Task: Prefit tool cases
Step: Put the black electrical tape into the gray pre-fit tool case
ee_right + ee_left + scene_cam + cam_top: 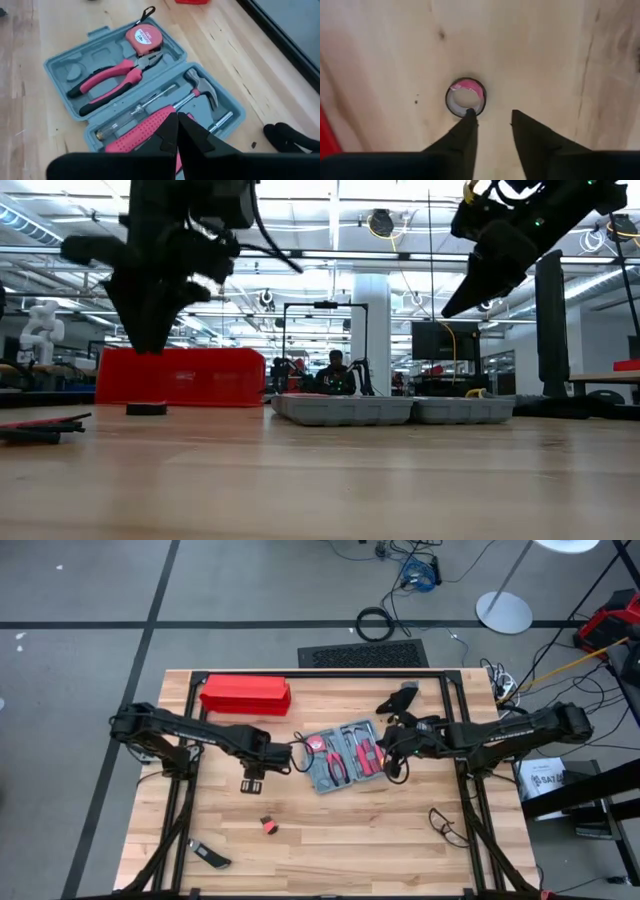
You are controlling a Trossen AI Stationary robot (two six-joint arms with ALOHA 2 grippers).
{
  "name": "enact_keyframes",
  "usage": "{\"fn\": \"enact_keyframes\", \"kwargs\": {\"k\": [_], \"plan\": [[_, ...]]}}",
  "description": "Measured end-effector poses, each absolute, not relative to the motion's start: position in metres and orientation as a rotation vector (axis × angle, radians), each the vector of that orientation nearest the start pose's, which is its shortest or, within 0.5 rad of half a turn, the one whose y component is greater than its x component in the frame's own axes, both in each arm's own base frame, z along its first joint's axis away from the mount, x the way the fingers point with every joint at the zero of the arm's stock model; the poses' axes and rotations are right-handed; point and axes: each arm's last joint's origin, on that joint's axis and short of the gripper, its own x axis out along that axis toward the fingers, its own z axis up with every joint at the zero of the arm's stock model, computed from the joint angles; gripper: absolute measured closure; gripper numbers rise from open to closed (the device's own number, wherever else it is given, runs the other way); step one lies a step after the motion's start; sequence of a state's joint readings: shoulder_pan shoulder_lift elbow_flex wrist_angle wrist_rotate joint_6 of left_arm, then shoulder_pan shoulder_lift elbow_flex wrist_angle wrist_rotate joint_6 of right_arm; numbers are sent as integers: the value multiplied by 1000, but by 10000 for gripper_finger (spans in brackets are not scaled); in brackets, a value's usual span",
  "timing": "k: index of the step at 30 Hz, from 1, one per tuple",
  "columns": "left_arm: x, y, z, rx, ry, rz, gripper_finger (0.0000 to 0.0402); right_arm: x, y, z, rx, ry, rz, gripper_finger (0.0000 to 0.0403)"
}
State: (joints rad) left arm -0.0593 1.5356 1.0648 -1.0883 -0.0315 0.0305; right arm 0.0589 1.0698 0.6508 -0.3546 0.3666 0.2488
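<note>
The blue-grey tool case (343,755) lies open and flat on the table's middle, also showing in the low view (395,410). Its grey recesses (145,85) hold red-handled pliers, a tape measure, a screwdriver and a hammer. My right gripper (178,119) hangs shut above the case's right half (450,308), clear of it. My left gripper (492,114) is open and points down, left of the case (255,775). It hovers over a small black-rimmed tape roll (465,97) that lies flat on the wood (147,408).
A long red box (245,695) stands at the far edge, left of centre. A small red and black piece (268,825) and a dark tool (210,857) lie near the front left. Black parts (400,700) sit beyond the case, and a pair of glasses lies front right.
</note>
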Motion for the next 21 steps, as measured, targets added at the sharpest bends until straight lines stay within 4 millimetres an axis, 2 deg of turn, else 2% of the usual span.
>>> {"fn": "enact_keyframes", "kwargs": {"k": [3,6,12,21], "plan": [[254,-14,199,100,1553,-42,243,210,2,221,70,728,-384,403],[246,-13,183,107,1580,-46,225,211,2,222,68,721,-381,403],[235,-12,158,105,1580,-34,222,211,2,222,67,716,-380,403],[239,-2,148,108,1492,-15,222,213,2,224,76,692,-380,403]]}}
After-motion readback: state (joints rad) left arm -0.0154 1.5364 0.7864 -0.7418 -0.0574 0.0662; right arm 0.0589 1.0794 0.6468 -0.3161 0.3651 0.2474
